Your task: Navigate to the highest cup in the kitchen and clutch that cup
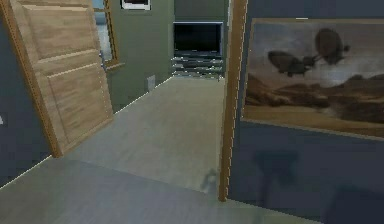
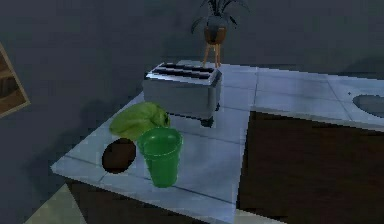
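A translucent green cup (image 2: 161, 156) stands upright near the front edge of a pale tiled countertop (image 2: 232, 135) in the arm side view. Just left of it lie a dark brown round thing (image 2: 120, 156) and a yellow-green leafy lump (image 2: 138, 121). Behind them sits a silver toaster (image 2: 182, 90).
A potted plant on a wooden stand (image 2: 215, 32) rises at the counter's back. A sink's rim (image 2: 368, 103) shows at the far right. Ahead, an open wooden door (image 1: 62, 70) and a door frame (image 1: 234, 100) flank a passage toward a television (image 1: 198, 40). A framed airship picture (image 1: 315, 75) hangs right.
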### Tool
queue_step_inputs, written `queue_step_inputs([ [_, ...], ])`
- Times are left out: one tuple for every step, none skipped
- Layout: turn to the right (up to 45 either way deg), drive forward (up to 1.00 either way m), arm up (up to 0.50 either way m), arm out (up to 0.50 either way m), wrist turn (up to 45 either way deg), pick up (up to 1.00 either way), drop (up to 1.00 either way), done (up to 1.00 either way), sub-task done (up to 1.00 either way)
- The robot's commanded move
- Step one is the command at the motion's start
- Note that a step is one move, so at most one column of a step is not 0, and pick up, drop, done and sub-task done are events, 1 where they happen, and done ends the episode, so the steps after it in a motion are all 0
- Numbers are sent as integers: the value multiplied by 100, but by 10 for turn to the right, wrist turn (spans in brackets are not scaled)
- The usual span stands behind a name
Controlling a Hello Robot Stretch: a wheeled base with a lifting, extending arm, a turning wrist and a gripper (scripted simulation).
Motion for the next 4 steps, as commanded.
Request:
queue_step_inputs([
  [0,0,38,0,0,0,0,0,0],
  [0,0,0,8,0,0,0,0,0],
  [0,0,0,0,450,0,0,0,0],
  [0,0,0,0,450,0,0,0,0],
])
